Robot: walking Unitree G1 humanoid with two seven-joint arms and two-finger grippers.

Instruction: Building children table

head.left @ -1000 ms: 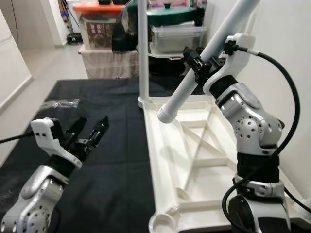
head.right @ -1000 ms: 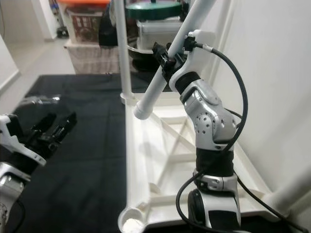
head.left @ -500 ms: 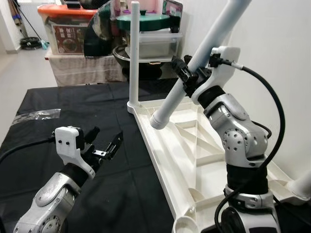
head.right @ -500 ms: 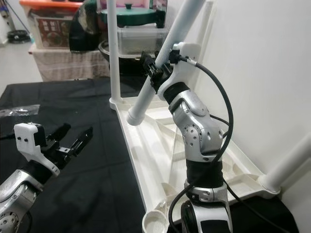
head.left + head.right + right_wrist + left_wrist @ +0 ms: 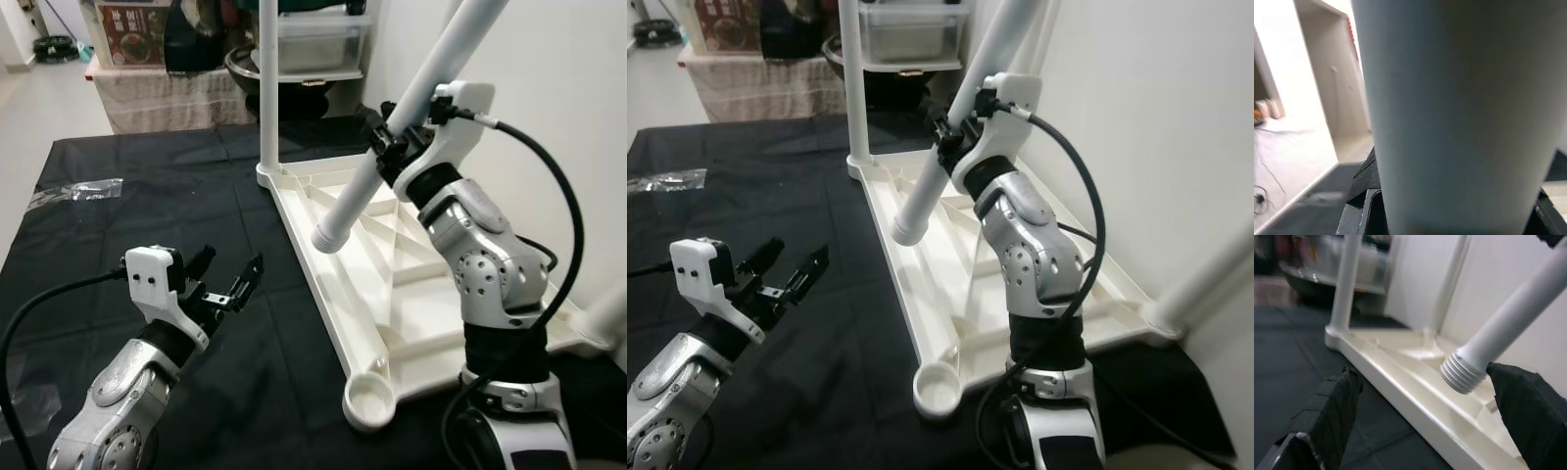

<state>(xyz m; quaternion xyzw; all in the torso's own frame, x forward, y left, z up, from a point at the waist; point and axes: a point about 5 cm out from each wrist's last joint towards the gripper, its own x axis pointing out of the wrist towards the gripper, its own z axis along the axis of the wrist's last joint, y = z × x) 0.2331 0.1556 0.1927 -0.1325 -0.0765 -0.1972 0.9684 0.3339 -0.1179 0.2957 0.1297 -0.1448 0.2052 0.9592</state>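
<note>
White legs (image 5: 392, 137): three, perhaps more.

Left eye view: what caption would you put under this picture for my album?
Right gripper holds a white table leg slanted above the upside-down white tabletop, while the open left gripper hovers over the black mat.

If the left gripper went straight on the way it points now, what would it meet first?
Probably the threaded end of the loose table leg held by the right gripper; the left gripper is open, and depth is unclear.
</note>
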